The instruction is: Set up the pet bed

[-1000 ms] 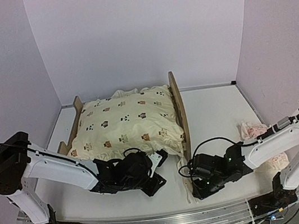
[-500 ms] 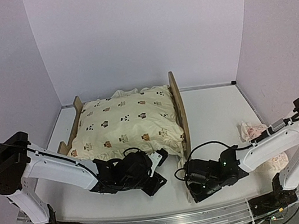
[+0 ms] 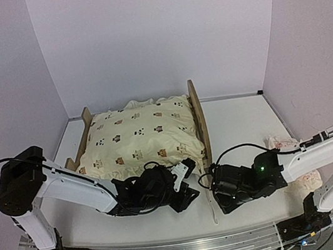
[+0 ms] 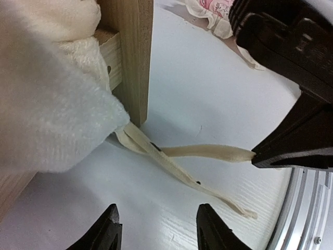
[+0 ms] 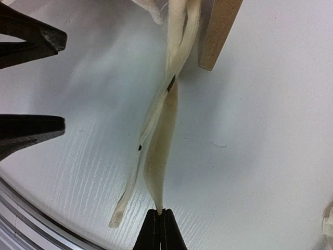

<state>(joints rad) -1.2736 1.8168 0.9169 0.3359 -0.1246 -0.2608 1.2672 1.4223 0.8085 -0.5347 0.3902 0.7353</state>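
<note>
The pet bed (image 3: 198, 115) is a light-wood frame at the table's middle, with a cream animal-print cushion (image 3: 143, 135) lying in it. Two cream ties hang from the cushion's near right corner, beside the bed's wooden post (image 4: 132, 57). My right gripper (image 5: 162, 212) is shut on the end of one tie (image 5: 164, 135), which is stretched out from the corner. The other tie (image 5: 132, 177) lies loose on the table. My left gripper (image 4: 158, 229) is open and hovers just short of the loose tie (image 4: 208, 190), holding nothing. In the top view both grippers (image 3: 191, 189) (image 3: 215, 194) meet at that corner.
A small pink ruffled pillow (image 3: 281, 143) lies on the table to the right, behind my right arm. The aluminium rail (image 3: 173, 247) runs along the near edge, close below the ties. Walls enclose the table at the back and on both sides.
My right gripper has shut on one tie and pulled it out from the corner. My left gripper has opened wider and shifted right toward the bed's near right corner.
</note>
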